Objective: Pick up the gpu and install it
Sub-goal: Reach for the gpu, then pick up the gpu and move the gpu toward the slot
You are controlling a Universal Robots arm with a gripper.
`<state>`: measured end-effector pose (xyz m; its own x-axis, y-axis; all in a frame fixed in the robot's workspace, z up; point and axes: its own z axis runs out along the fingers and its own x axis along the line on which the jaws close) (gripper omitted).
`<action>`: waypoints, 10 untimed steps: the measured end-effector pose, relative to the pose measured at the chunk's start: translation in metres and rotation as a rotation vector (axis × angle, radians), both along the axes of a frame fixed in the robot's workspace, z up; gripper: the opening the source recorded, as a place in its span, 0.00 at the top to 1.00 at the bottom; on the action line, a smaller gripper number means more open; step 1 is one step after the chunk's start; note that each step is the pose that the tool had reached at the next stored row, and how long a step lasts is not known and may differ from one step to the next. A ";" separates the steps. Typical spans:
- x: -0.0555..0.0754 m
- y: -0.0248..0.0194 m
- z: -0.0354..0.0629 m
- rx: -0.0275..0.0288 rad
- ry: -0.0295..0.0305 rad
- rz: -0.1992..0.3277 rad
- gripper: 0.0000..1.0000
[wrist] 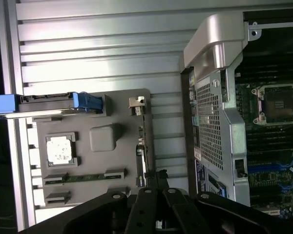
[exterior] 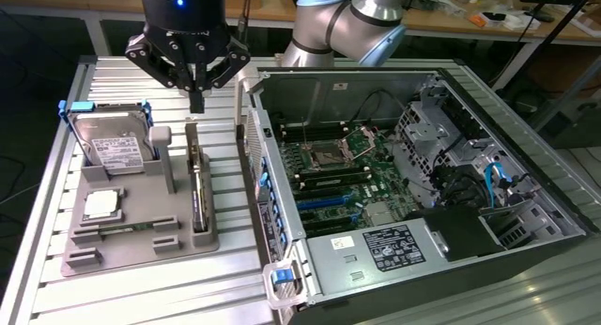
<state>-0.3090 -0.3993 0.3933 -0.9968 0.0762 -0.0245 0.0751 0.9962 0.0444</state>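
The gpu (exterior: 197, 191) stands edge-on as a thin dark strip with a silvery end in a slot of the grey holder (exterior: 141, 230). My gripper (exterior: 195, 103) hangs above the gpu's far end, shut, its two fingers pressed together with nothing between them and a clear gap down to the card. In the wrist view the gpu (wrist: 142, 146) runs along the holder's edge (wrist: 122, 109) beside the case, and my gripper (wrist: 159, 176) sits over one end of it.
The open computer case (exterior: 441, 219) lies at the exterior view's right, its motherboard (exterior: 348, 170) exposed. The holder also carries a silver hard drive (exterior: 112, 148) in a blue-tabbed frame and a square processor chip (exterior: 101, 204). The ribbed aluminium table (exterior: 141, 290) lies beneath.
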 end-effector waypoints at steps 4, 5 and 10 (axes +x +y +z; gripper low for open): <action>0.000 0.0000 0.0000 0.0000 0.0000 0.000 0.89; 0.000 0.0000 0.0000 0.0000 0.0000 0.000 0.89; 0.000 0.0000 0.0000 0.0000 0.0000 0.000 0.89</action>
<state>-0.3090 -0.3993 0.3933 -0.9968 0.0762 -0.0244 0.0751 0.9962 0.0443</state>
